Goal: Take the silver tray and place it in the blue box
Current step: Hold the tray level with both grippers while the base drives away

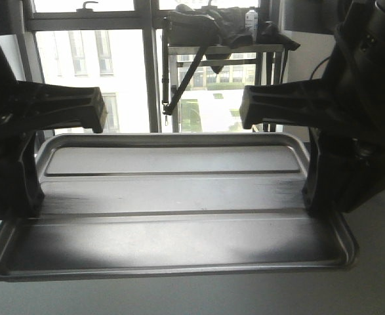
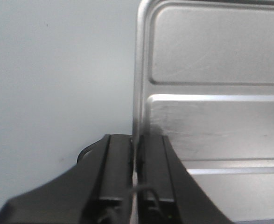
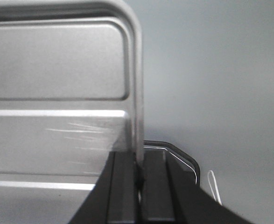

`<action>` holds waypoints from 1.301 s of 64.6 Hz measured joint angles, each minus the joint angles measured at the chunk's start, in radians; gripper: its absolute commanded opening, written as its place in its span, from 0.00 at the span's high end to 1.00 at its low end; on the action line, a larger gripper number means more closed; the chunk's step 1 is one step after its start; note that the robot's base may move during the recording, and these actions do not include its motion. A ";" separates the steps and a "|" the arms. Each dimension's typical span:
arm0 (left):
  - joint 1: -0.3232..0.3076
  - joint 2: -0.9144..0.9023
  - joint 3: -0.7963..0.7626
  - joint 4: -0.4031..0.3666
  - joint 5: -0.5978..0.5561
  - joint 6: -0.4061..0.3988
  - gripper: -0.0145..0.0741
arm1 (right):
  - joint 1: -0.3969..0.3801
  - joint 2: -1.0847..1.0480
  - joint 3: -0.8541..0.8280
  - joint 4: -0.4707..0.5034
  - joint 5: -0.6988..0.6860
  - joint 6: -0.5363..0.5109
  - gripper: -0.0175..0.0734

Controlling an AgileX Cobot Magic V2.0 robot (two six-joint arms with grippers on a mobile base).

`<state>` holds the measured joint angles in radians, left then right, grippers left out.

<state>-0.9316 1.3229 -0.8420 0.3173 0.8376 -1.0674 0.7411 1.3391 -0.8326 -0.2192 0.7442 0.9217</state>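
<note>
The silver tray [image 1: 172, 193] fills the front view, a wide shallow metal pan with two lengthwise ridges. My left gripper [image 1: 31, 197] is clamped on its left short rim and my right gripper [image 1: 313, 193] on its right short rim. The left wrist view shows the left gripper [image 2: 136, 140] shut, with the thin rim of the silver tray [image 2: 211, 126] pinched between the two black fingers. In the right wrist view the right gripper [image 3: 139, 158] is shut the same way on the rim of the silver tray [image 3: 57, 93]. The blue box is out of view.
A grey surface [image 2: 57, 70] lies under and around the tray. Behind it are bright windows [image 1: 94, 59] and a metal rack [image 1: 225, 52] carrying dark bags and a bottle.
</note>
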 measured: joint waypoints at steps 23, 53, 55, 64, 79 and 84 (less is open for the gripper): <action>0.000 0.000 0.000 0.000 0.000 0.000 0.85 | 0.000 0.000 0.000 0.000 0.000 0.000 0.74; 0.000 0.000 0.000 0.000 0.000 0.000 0.85 | 0.000 0.000 0.000 0.000 0.000 0.000 0.74; 0.000 0.000 0.000 0.000 0.000 0.000 0.85 | 0.000 0.000 0.000 0.000 0.000 0.000 0.74; 0.000 0.000 0.000 0.000 0.000 0.000 0.85 | 0.000 0.000 0.000 0.000 0.000 0.000 0.74; 0.000 0.000 0.000 0.000 0.000 0.000 0.85 | 0.000 0.000 0.000 0.000 0.000 0.000 0.74; 0.000 0.000 0.000 0.000 0.000 0.000 0.85 | 0.000 0.000 0.000 0.000 0.000 0.000 0.74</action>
<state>-0.9316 1.3229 -0.8420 0.3173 0.8376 -1.0678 0.7411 1.3391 -0.8326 -0.2192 0.7442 0.9217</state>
